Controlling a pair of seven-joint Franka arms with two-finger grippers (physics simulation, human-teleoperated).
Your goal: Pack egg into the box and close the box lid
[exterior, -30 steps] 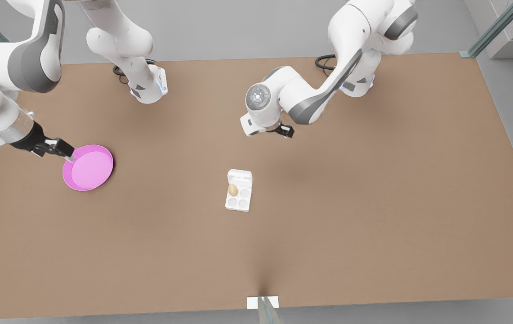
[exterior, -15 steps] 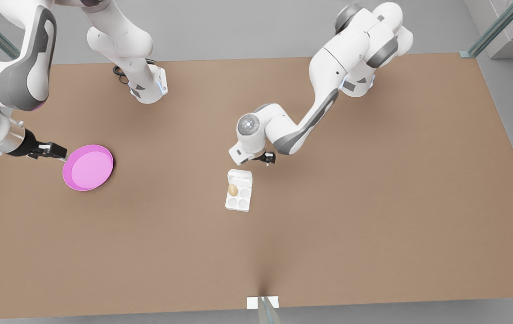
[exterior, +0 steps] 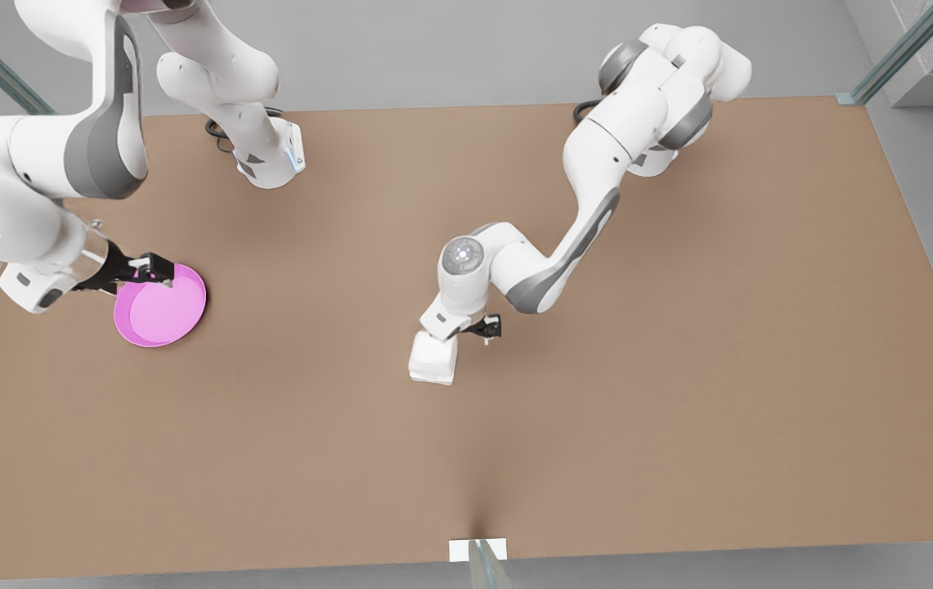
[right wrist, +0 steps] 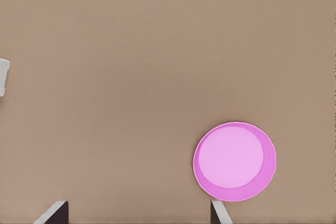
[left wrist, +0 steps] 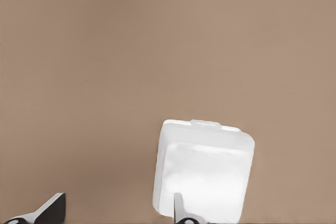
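The white box [exterior: 432, 372] sits mid-table with its box lid [exterior: 434, 355] folded down flat over the cups, so the egg is hidden. In the left wrist view the shut box lid [left wrist: 203, 163] lies just ahead of one fingertip. My left gripper [exterior: 486, 329] hovers low at the box's far edge, toward the front view's right, open and holding nothing [left wrist: 115, 214]. My right gripper [exterior: 157, 270] waits above the far rim of the pink dish [exterior: 160, 306], open and empty [right wrist: 136, 214].
The pink dish [right wrist: 234, 161] is empty and lies well off to the front view's left of the box. A corner of the box [right wrist: 3, 77] shows in the right wrist view. The brown table [exterior: 679, 368] is bare wood around both.
The left arm dropped toward the box and the lid, which stood open with the egg showing in a cup, now lies shut. The right gripper swung back over the dish's rim.
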